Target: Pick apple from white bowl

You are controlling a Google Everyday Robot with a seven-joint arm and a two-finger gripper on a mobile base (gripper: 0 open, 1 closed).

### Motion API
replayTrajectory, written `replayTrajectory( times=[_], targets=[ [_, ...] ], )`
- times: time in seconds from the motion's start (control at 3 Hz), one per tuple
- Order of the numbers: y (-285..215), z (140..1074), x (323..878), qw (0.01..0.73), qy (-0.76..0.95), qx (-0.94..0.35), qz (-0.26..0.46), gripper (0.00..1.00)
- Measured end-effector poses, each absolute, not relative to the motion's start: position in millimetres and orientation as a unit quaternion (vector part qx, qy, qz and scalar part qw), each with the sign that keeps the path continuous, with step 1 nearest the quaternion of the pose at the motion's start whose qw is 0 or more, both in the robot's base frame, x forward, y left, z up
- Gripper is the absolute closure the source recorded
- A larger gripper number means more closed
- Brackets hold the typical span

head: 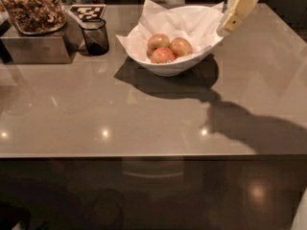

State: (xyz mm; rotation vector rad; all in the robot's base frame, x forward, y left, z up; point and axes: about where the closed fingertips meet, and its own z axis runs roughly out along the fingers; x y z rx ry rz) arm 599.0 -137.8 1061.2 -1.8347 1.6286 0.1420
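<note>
Camera view: claw (226,25) hovers at bowl's (169,70) right rim, its state cannot be told; apple (181,47) lies left of it.

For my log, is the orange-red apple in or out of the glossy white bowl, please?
In: the orange-red apple rests on crumpled paper inside the white bowl; the cream gripper hangs by the bowl's right rim.

Kitchen or break-room snack counter (144,119): bowl (168,70) of apples (168,49), cup (94,36) and snack jar (34,8) (nuts, perhaps) left of the bowl, gripper (229,23) above its right rim.
</note>
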Motion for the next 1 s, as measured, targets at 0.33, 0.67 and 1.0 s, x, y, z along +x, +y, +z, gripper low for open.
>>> replayTrajectory(
  times=[0.33, 0.67, 1.0],
  targets=[
    [-138, 1061, 599, 0.335, 0.624, -0.703, 0.054, 0.25],
    [-134, 1062, 605, 0.344, 0.622, -0.701, 0.052, 0.48],
    [-127, 1049, 621, 0.342, 0.616, -0.707, 0.06, 0.58]
  ],
)
